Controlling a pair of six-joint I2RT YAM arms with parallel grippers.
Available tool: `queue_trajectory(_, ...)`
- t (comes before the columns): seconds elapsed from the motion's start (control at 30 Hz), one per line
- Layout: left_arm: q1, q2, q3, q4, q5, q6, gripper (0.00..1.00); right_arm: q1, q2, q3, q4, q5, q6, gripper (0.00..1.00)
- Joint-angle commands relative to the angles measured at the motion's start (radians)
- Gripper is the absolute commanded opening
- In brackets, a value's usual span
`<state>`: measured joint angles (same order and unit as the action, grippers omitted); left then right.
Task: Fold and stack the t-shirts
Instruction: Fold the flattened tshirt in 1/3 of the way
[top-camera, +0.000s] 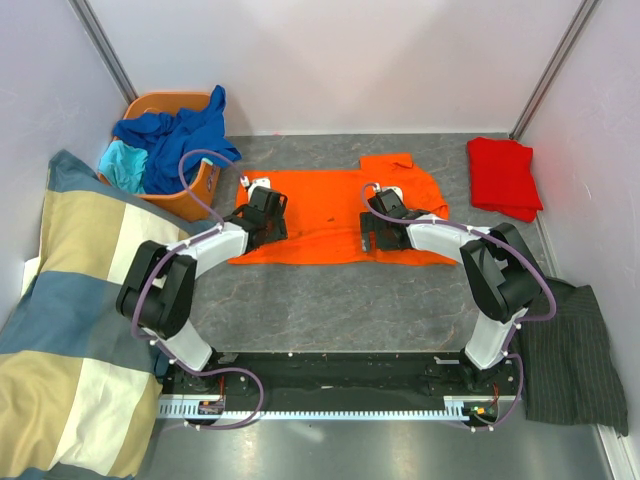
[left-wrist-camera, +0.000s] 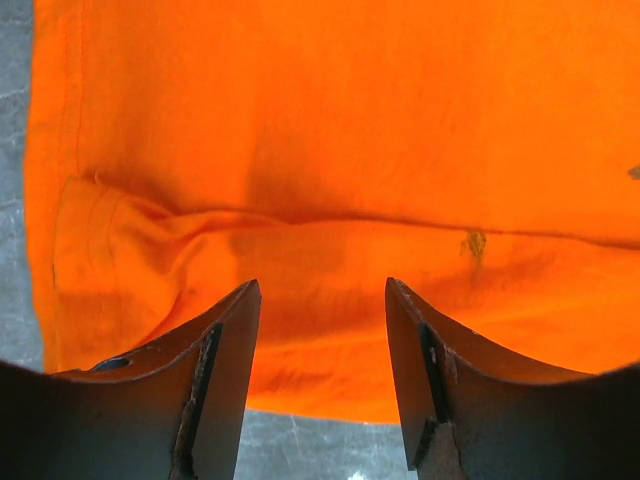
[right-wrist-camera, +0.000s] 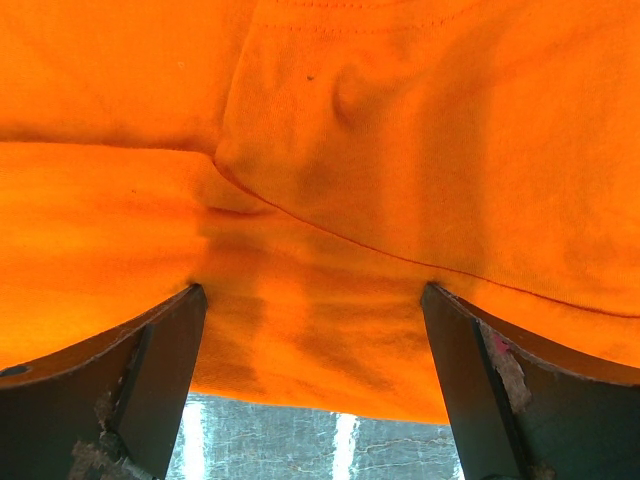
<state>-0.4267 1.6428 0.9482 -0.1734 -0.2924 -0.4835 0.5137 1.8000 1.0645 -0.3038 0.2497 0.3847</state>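
Left pincer (left-wrist-camera: 322, 286) parted, right pincer (right-wrist-camera: 312, 290) wide, orange t-shirt (top-camera: 320, 205) beneath

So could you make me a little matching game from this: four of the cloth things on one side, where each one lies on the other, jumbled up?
Things:
1. orange t-shirt
2. red t-shirt
3. royal blue t-shirt
4. dark pinstriped cloth

Places:
A. heaped in the orange basket, far left
B. laid out in the middle, in front of both arms
C. folded by itself in the far right corner
D. lying at the near right edge, beside the right arm's base

Pairs: 1-B, 2-C, 3-A, 4-D
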Motion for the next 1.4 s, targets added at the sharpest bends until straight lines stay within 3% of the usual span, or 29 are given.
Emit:
queue_trajectory(0.0, 0.014, 0.023, 0.055, 0.037, -0.048, 0.054, 0.61, -0.001, 0.068, -0.049, -0.139, 0.037, -0.033, 0.98)
queue_trajectory(0.6, 0.103, 0.091, 0.070, -0.084, -0.113, 0.025, 0.61, -0.001, 0.071, -0.047, -0.143, 0.037, -0.033, 0.98)
queue_trajectory(1.03, 0.206, 0.201, 0.262, -0.153, -0.082, 0.056, 0.61, -0.003, 0.067, -0.051, -0.146, 0.043, -0.033, 0.98)
queue_trajectory(1.37, 0.249, 0.181, 0.268, -0.178, -0.120, 0.074, 0.61, -0.001, 0.068, -0.047, -0.147, 0.043, -0.035, 0.98)
